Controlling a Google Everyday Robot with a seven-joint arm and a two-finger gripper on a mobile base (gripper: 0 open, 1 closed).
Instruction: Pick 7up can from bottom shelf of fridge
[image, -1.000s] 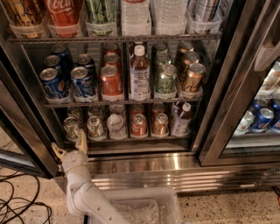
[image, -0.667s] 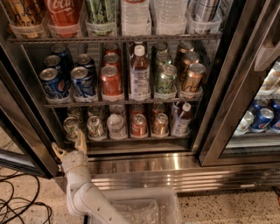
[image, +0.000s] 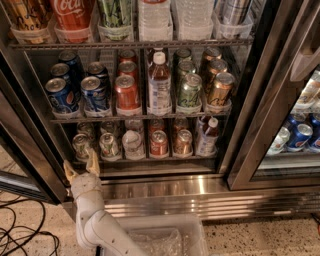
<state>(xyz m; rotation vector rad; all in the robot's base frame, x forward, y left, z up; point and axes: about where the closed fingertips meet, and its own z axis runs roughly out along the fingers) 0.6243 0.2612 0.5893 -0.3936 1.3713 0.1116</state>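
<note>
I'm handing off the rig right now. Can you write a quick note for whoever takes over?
Gripper: open and empty, low at the left front of the fridge, just in front of the bottom shelf.
7up can: upright at the left front of the bottom shelf, right in front of the gripper, not gripped.
Done: arm lined up in front of the can.
Left: reach in, close on the can, draw it out.
</note>
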